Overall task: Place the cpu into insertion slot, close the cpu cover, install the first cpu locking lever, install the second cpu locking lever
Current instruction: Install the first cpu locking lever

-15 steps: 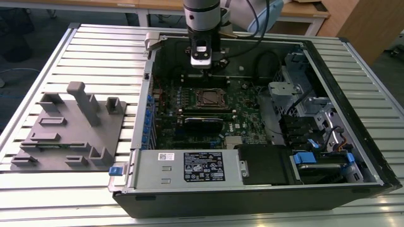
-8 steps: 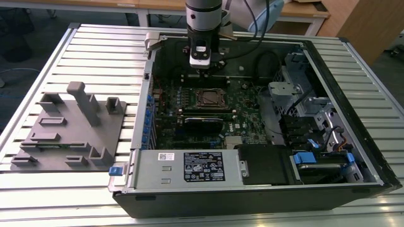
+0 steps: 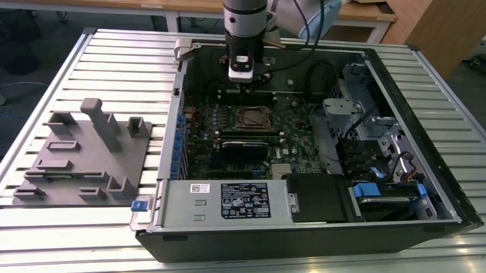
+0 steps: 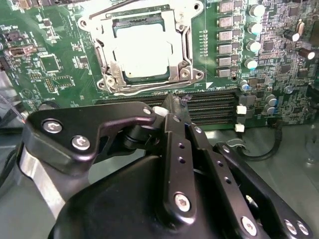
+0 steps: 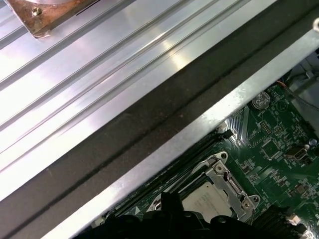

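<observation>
Cpu [image 4: 144, 50] lies in the insertion slot [image 4: 195, 74] in the second wrist view, with the cover [image 4: 180, 52] flat over its edges. The fingers [image 4: 175, 129] are clenched, grasping nothing, above the memory slots [image 4: 214, 107] beside it. First wrist view: cpu seated, case wall [image 5: 149, 114] alongside. Exterior view: gripper [image 3: 244, 79] hangs just far of the slot, inside the computer case [image 3: 304, 239] on the counter [image 3: 114, 51].

i see grey fixture block [image 3: 79, 156] on slatted tabletop [image 3: 122, 62] beside open computer case [image 3: 304, 239]; white-labelled power supply [image 3: 220, 202] inside.
</observation>
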Available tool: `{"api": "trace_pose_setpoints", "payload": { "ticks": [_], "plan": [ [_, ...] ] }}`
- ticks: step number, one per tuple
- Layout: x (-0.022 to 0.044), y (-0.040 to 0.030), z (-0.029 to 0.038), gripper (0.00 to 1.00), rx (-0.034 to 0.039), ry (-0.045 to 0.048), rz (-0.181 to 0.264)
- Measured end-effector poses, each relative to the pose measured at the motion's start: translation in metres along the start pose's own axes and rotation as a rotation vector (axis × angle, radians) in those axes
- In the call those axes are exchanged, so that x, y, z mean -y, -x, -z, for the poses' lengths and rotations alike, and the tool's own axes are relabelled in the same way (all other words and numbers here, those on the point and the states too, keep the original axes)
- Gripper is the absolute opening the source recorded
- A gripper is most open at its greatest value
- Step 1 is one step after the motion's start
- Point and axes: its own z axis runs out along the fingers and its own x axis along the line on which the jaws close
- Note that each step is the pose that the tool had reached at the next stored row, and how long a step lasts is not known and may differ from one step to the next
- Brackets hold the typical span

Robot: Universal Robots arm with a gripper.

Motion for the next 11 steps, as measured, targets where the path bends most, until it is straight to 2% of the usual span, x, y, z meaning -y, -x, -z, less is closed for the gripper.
{"api": "trace_pose_setpoints", "payload": {
  "ticks": [6,11],
  "plan": [
    [0.0001,0.0000,0.0000,0.10,-0.0054,0.0038,0.075],
    [0.0001,0.0000,-0.0001,0.10,-0.0116,0.0082,0.159]
  ]
}}
